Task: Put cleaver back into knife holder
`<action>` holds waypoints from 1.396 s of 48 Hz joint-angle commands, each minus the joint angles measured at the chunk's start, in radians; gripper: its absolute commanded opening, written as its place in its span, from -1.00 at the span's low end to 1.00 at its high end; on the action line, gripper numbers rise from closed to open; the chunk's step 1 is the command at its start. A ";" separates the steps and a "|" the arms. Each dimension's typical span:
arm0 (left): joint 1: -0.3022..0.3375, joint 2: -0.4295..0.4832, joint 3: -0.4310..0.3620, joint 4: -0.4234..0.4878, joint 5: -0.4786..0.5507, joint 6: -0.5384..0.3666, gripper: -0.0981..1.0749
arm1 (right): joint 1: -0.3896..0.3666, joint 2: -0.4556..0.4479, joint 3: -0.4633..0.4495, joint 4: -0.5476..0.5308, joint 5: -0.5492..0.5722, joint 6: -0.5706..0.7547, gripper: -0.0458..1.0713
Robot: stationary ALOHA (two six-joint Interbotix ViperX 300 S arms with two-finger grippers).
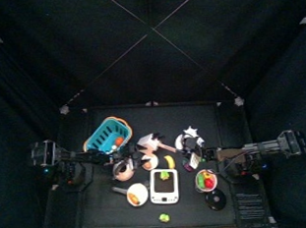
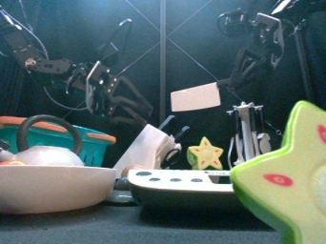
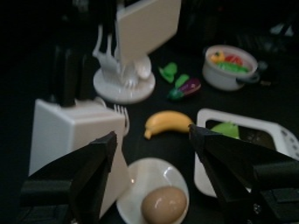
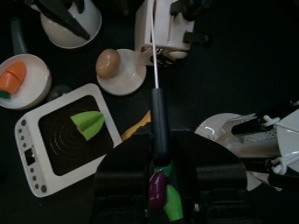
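A banana (image 3: 167, 122) lies between the knife holder (image 3: 79, 129) and toy hob.

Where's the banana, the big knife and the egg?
banana (image 3: 167, 123), left wrist view, middle of its yellow curve
cleaver (image 3: 149, 26), left wrist view, flat of the pale blade
egg (image 3: 163, 204), left wrist view, top of the brown egg on the plate

1 cleaver (image 4: 155, 66), 1 banana (image 3: 169, 123), 1 pan, 1 pot.
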 commanded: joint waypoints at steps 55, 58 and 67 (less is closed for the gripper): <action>0.074 0.164 -0.114 -0.201 0.112 0.005 0.85 | -0.048 0.038 -0.002 -0.011 -0.060 0.005 0.02; 0.075 0.163 -0.117 -0.201 0.112 0.005 0.85 | -0.048 0.040 -0.008 -0.006 -0.060 0.008 0.02; 0.067 0.110 -0.107 -0.167 0.112 0.005 0.85 | -0.044 0.044 -0.041 0.055 -0.049 0.008 0.02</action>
